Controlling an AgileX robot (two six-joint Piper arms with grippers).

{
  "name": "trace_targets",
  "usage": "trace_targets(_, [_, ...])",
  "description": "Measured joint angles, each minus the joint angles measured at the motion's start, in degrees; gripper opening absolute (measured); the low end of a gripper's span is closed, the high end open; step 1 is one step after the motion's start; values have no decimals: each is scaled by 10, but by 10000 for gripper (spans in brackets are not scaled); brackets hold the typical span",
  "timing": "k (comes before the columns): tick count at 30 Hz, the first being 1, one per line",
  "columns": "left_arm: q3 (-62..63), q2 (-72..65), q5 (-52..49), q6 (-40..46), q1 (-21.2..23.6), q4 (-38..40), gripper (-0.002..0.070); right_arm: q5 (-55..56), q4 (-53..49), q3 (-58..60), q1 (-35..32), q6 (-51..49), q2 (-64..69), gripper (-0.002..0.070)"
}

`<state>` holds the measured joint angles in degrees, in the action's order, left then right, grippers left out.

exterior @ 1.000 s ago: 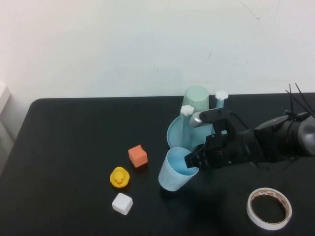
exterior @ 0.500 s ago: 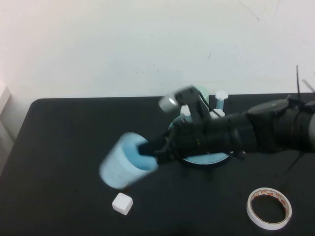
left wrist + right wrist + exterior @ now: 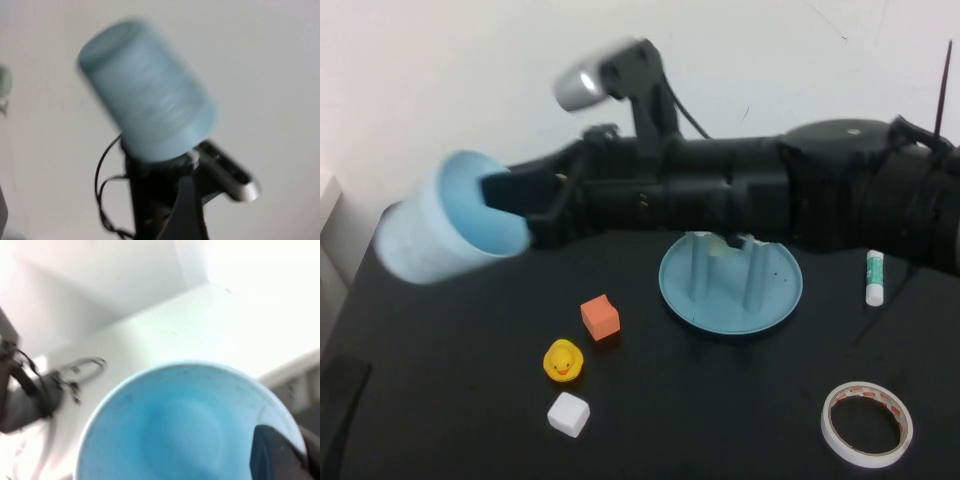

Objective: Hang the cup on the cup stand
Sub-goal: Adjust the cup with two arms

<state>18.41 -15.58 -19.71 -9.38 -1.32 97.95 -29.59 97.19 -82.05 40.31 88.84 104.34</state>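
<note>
**Fig. 1. Cup carried aloft in the right claw, clear of the stand**

Nearest the camera, on the black table (image 3: 440,330), lie a white cube (image 3: 568,413) and a yellow toy duck (image 3: 563,361). Both are well below the right gripper (image 3: 520,212) and slightly to its right. An orange cube (image 3: 600,317) sits just beyond the duck, also beneath the claw. A roll of tape (image 3: 866,423) rests far off to the claw's right, at the near table edge.

Farther back stands the cup stand (image 3: 775,300), a round teal dish with upright blue posts. It is below the right arm and well to the claw's right. The post tops are hidden behind the arm. A glue stick (image 3: 875,277) lies on the table to the right of the dish.

Above all of these, the right arm reaches across from right to left. Its claw is clenched on the rim of the cup (image 3: 450,215): one finger (image 3: 277,452) is inside the mouth and the other outside the wall. The light blue cup is held on its side in the air, with its mouth toward the claw and its base pointing away to the left (well apart from the stand, not on any post).

The left gripper (image 3: 186,210) appears only as a dark sliver in its own wrist view, below the raised cup. Whether it is released or clenched cannot be told. A white wall (image 3: 470,80) closes the scene.
</note>
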Motion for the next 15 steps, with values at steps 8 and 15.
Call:
trace_targets(8, [0,0,11,-1,0,0,543,1,1,-47,60,-82,0,28])
trace_targets(15, [0,0,79,2,0,1,543,7,1,-49,104,-134,0,28])
